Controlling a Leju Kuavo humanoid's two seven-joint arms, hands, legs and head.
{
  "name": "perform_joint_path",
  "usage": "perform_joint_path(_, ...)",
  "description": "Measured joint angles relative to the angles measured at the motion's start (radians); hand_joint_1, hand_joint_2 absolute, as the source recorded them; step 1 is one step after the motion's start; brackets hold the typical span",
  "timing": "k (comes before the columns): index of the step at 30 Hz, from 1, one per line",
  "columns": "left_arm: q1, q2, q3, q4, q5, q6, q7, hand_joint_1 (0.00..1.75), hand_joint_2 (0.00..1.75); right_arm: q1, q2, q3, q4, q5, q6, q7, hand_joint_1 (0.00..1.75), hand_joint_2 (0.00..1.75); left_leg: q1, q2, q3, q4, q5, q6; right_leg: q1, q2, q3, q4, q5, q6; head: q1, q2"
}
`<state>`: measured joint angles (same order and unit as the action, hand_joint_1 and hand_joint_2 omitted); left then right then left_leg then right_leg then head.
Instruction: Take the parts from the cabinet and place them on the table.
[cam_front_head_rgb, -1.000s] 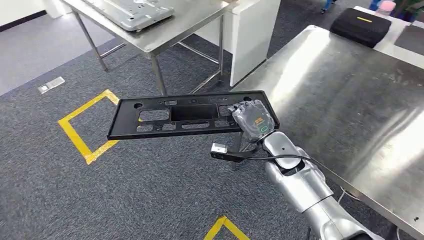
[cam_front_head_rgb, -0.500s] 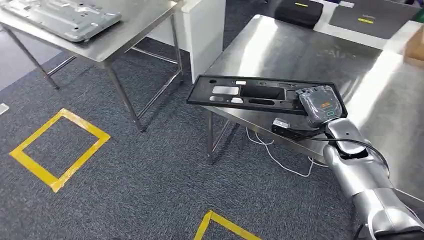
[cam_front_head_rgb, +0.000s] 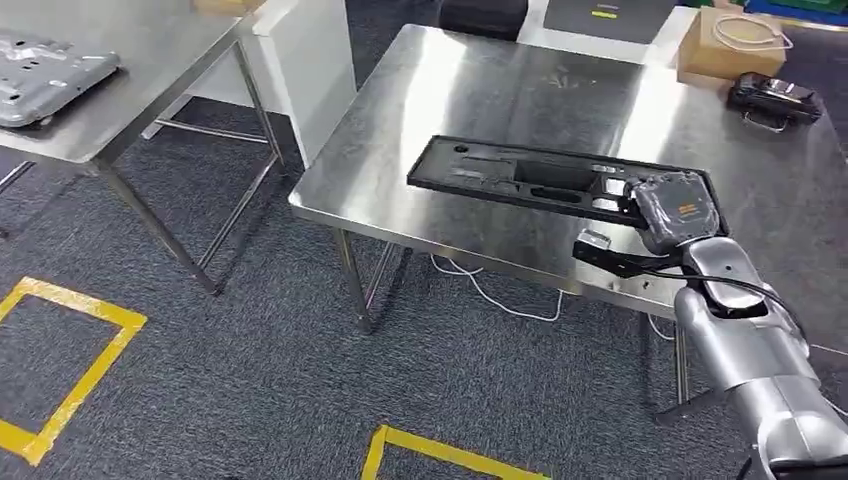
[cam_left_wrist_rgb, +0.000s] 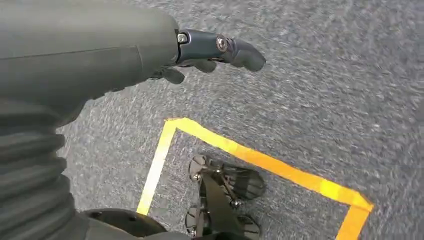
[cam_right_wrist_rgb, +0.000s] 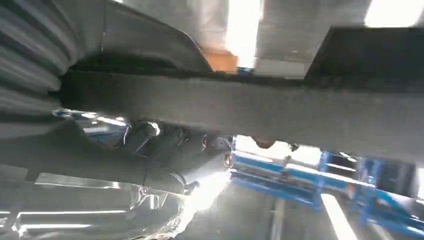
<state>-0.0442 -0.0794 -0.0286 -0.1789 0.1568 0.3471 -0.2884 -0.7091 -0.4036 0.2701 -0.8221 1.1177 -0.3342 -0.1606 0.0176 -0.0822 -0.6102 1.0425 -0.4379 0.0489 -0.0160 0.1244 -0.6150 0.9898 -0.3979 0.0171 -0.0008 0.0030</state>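
A: Item one, task part?
B: Black panel, long, flat, with cut-outs. Held level over the steel desk; whether it touches the surface cannot be told. Its free end points toward 9 o'clock in the head view.

A: Holder?
B: Right robot hand, at the panel's 3 o'clock end, gripping that end. In the right wrist view the panel runs as a dark bar across the frame, with the fingers beneath it.

A: Left robot hand?
B: Left robot hand, hanging over grey carpet, holding nothing, fingers loosely extended and apart. Yellow floor tape lies below it.

A: Other entries on the desk?
B: Cardboard box at 1 o'clock, dark device just beside it. Second desk at 10 o'clock carries a grey metal plate.
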Motion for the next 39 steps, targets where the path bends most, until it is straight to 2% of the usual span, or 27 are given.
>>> perform_joint_path(2, -0.001, -0.001, 0.0, 0.0, 0.0, 0.0, 0.003, 0.0, 1.75, 0.01, -0.006, -0.004, 0.0, 0.0, -0.002, 0.001, 1.75, 1.75, -0.009, 0.02, 0.003, -0.002, 0.0, 0.002, -0.011, 0.021, -0.003, -0.007, 0.006, 0.014, -0.008, 0.0)
perform_joint_path(3, -0.004, -0.002, 0.0, 0.0, 0.0, 0.0, 0.004, 0.0, 1.75, 0.013, -0.015, -0.006, 0.0, 0.001, -0.002, 0.0, 1.75, 1.75, -0.007, 0.034, 0.011, -0.018, 0.006, 0.007, 0.0, 0.034, -0.005, -0.016, 0.012, 0.024, -0.008, 0.0)
perform_joint_path(4, -0.007, -0.004, 0.0, 0.0, 0.0, 0.0, 0.005, 0.0, 1.75, 0.018, -0.024, -0.008, -0.001, 0.001, -0.003, 0.0, 1.75, 1.75, 0.003, 0.046, 0.02, -0.041, 0.019, 0.008, 0.004, -0.01, -0.012, -0.001, 0.005, 0.021, -0.006, 0.0)
perform_joint_path(5, -0.008, -0.006, 0.0, 0.0, 0.0, 0.0, 0.004, 0.0, 1.75, 0.016, -0.035, -0.011, 0.0, 0.001, -0.003, 0.0, 1.75, 1.75, -0.001, 0.055, 0.026, -0.05, 0.023, 0.013, 0.007, -0.072, -0.038, 0.04, -0.02, 0.017, -0.004, 0.0)
perform_joint_path(6, -0.007, -0.006, 0.0, 0.0, 0.0, 0.0, 0.005, 0.0, 1.75, 0.013, -0.035, -0.013, 0.0, 0.001, -0.003, 0.0, 1.75, 1.75, -0.002, 0.068, 0.025, -0.051, 0.026, 0.015, 0.004, -0.099, -0.077, 0.117, -0.054, 0.013, -0.001, 0.0)
perform_joint_path(8, -0.005, -0.006, 0.0, 0.0, 0.0, -0.003, 0.005, 0.0, 1.75, 0.021, -0.034, -0.015, 0.0, 0.001, -0.003, 0.0, 1.75, 1.75, -0.004, 0.089, 0.022, -0.05, 0.025, 0.014, -0.002, -0.111, -0.152, 0.268, -0.104, 0.016, 0.001, 0.0)
perform_joint_path(9, -0.005, -0.007, 0.0, 0.0, 0.0, -0.003, 0.005, 0.0, 1.75, 0.026, -0.035, -0.018, 0.0, 0.001, -0.004, 0.0, 1.75, 1.75, -0.004, 0.1, 0.022, -0.05, 0.024, 0.014, -0.007, -0.112, -0.169, 0.303, -0.108, 0.025, 0.001, 0.0)
perform_joint_path(10, -0.005, -0.008, 0.0, 0.0, 0.0, -0.004, 0.005, 0.0, 1.75, 0.031, -0.035, -0.021, 0.0, 0.001, -0.005, 0.0, 1.75, 1.75, -0.003, 0.108, 0.021, -0.05, 0.024, 0.013, -0.011, -0.114, -0.156, 0.28, -0.096, 0.037, 0.002, 0.0)
perform_joint_path(11, -0.006, -0.009, 0.0, 0.0, 0.0, -0.006, 0.005, 0.0, 1.75, 0.032, -0.038, -0.023, -0.001, 0.002, -0.005, 0.0, 1.75, 1.75, -0.002, 0.114, 0.022, -0.049, 0.023, 0.009, -0.017, -0.118, -0.113, 0.209, -0.068, 0.052, 0.001, 0.0)
perform_joint_path(13, -0.007, -0.009, 0.0, 0.0, 0.0, -0.012, 0.005, 0.0, 1.75, 0.035, -0.048, -0.026, -0.007, 0.005, -0.005, 0.0, 1.75, 1.75, 0.0, 0.122, 0.021, -0.042, 0.02, -0.003, -0.029, -0.141, 0.011, -0.001, -0.01, 0.076, 0.002, 0.0)
perform_joint_path(14, -0.008, -0.004, 0.001, 0.0, 0.001, -0.012, 0.005, 0.0, 1.75, 0.035, -0.048, -0.027, -0.008, 0.006, -0.006, 0.001, 1.75, 1.75, -0.005, 0.126, 0.019, -0.042, 0.018, -0.012, -0.022, -0.148, 0.021, -0.006, -0.014, 0.066, 0.003, 0.0)
perform_joint_path(15, -0.009, -0.008, 0.001, 0.0, 0.002, -0.013, 0.004, 0.0, 1.75, 0.038, -0.049, -0.029, -0.014, 0.01, -0.007, 0.002, 1.75, 1.75, -0.009, 0.128, 0.019, -0.035, 0.015, -0.02, -0.013, -0.138, 0.019, -0.018, -0.007, 0.053, 0.002, 0.0)
perform_joint_path(18, -0.009, -0.006, 0.001, 0.0, 0.003, -0.013, 0.006, 0.0, 1.75, 0.046, -0.053, -0.031, -0.017, 0.017, -0.007, 0.005, 1.75, 1.75, -0.005, 0.134, 0.021, -0.036, 0.016, -0.033, -0.01, -0.13, 0.014, -0.008, -0.009, 0.025, 0.0, 0.0)
perform_joint_path(19, -0.01, -0.006, 0.001, 0.0, 0.004, -0.015, 0.006, 0.0, 1.75, 0.05, -0.056, -0.031, -0.018, 0.019, -0.007, 0.006, 1.75, 1.75, 0.003, 0.125, 0.016, -0.026, 0.008, -0.041, -0.028, -0.128, 0.018, -0.011, -0.004, 0.013, -0.001, 0.0)
perform_joint_path(21, -0.008, -0.006, 0.001, 0.0, 0.005, -0.02, 0.006, 0.0, 1.75, 0.051, -0.057, -0.031, -0.023, 0.019, -0.007, 0.006, 1.75, 1.75, 0.004, 0.097, -0.022, 0.069, -0.063, -0.047, -0.02, -0.124, 0.017, -0.01, -0.003, 0.0, -0.003, 0.0)
perform_joint_path(22, -0.008, -0.006, 0.001, 0.0, 0.005, -0.022, 0.006, 0.0, 1.75, 0.054, -0.056, -0.031, -0.023, 0.019, -0.007, 0.006, 1.75, 1.75, 0.004, 0.09, -0.063, 0.161, -0.11, -0.048, -0.016, -0.123, 0.015, -0.01, -0.001, -0.004, -0.003, 0.0)
perform_joint_path(24, -0.006, -0.006, 0.001, 0.0, 0.005, -0.026, 0.005, 0.0, 1.75, 0.059, -0.053, -0.031, -0.023, 0.019, -0.005, 0.007, 1.75, 1.75, 0.003, 0.088, -0.121, 0.281, -0.15, -0.045, -0.005, -0.116, 0.013, -0.009, 0.0, -0.008, -0.003, 0.0)
perform_joint_path(25, -0.005, -0.006, 0.001, 0.0, 0.005, -0.03, 0.004, 0.0, 1.75, 0.062, -0.053, -0.031, -0.023, 0.022, -0.005, 0.008, 1.75, 1.75, 0.002, 0.088, -0.12, 0.276, -0.136, -0.039, 0.0, -0.113, 0.013, -0.009, 0.0, -0.009, -0.002, 0.0)
perform_joint_path(26, -0.005, -0.006, 0.001, 0.0, 0.005, -0.033, 0.003, 0.0, 1.75, 0.064, -0.054, -0.031, -0.023, 0.026, -0.004, 0.009, 1.75, 1.75, 0.001, 0.088, -0.096, 0.224, -0.101, -0.031, 0.005, -0.11, 0.013, -0.009, 0.0, -0.009, -0.003, 0.0)
perform_joint_path(28, -0.006, -0.006, 0.002, 0.0, 0.008, -0.037, 0.003, 0.0, 1.75, 0.065, -0.054, -0.031, -0.023, 0.028, -0.004, 0.009, 1.75, 1.75, -0.007, 0.08, 0.003, 0.034, -0.013, -0.003, 0.014, -0.104, 0.015, -0.009, 0.0, -0.009, -0.003, 0.0)
perform_joint_path(29, -0.007, 0.001, 0.003, 0.0, 0.009, -0.046, 0.003, 0.0, 1.75, 0.066, -0.054, -0.031, -0.023, 0.028, -0.003, 0.01, 1.75, 1.75, -0.012, 0.074, 0.024, -0.011, -0.014, 0.011, 0.007, -0.104, 0.015, -0.01, 0.001, -0.008, 0.0, 0.0)
perform_joint_path(30, -0.005, 0.001, 0.004, 0.0, 0.01, -0.051, 0.003, 0.0, 1.75, 0.061, -0.054, -0.031, -0.022, 0.028, -0.002, 0.01, 1.75, 1.75, -0.02, 0.08, 0.023, -0.011, -0.006, 0.016, 0.018, -0.103, 0.014, -0.012, 0.005, -0.003, 0.009, 0.0)
perform_joint_path(31, -0.006, -0.001, 0.004, 0.0, 0.01, -0.053, 0.002, 0.0, 1.75, 0.06, -0.055, -0.031, -0.022, 0.028, 0.0, 0.011, 1.75, 1.75, -0.021, 0.08, 0.031, -0.028, -0.003, 0.004, 0.018, -0.104, 0.01, -0.004, -0.002, -0.01, 0.003, 0.0)
perform_joint_path(32, -0.006, -0.002, 0.005, 0.0, 0.011, -0.057, 0.003, 0.0, 1.75, 0.061, -0.052, -0.031, -0.022, 0.029, 0.001, 0.011, 1.75, 1.75, -0.022, 0.079, 0.027, -0.027, -0.003, -0.033, 0.016, -0.104, 0.009, -0.005, -0.001, -0.011, 0.004, 0.0)
perform_joint_path(33, -0.006, -0.002, 0.006, 0.0, 0.011, -0.058, 0.003, 0.0, 1.75, 0.063, -0.053, -0.031, -0.022, 0.029, 0.001, 0.011, 1.75, 1.75, -0.025, 0.078, 0.024, -0.027, 0.0, -0.019, 0.016, -0.104, 0.007, -0.005, 0.002, -0.007, 0.001, 0.0)
perform_joint_path(34, -0.006, 0.0, 0.007, 0.0, 0.011, -0.059, 0.003, 0.0, 1.75, 0.064, -0.052, -0.031, -0.022, 0.031, 0.001, 0.011, 1.75, 1.75, -0.026, 0.078, 0.022, -0.027, 0.002, -0.015, 0.016, -0.105, 0.005, -0.005, 0.003, -0.005, 0.002, 0.0)
perform_joint_path(39, -0.005, 0.0, 0.016, 0.0, 0.011, -0.06, 0.002, 0.0, 1.75, 0.064, -0.043, -0.03, -0.022, 0.047, -0.002, 0.019, 1.75, 1.75, -0.031, 0.077, 0.019, -0.026, 0.004, -0.011, 0.013, -0.107, 0.003, -0.005, 0.005, -0.001, 0.003, 0.0)
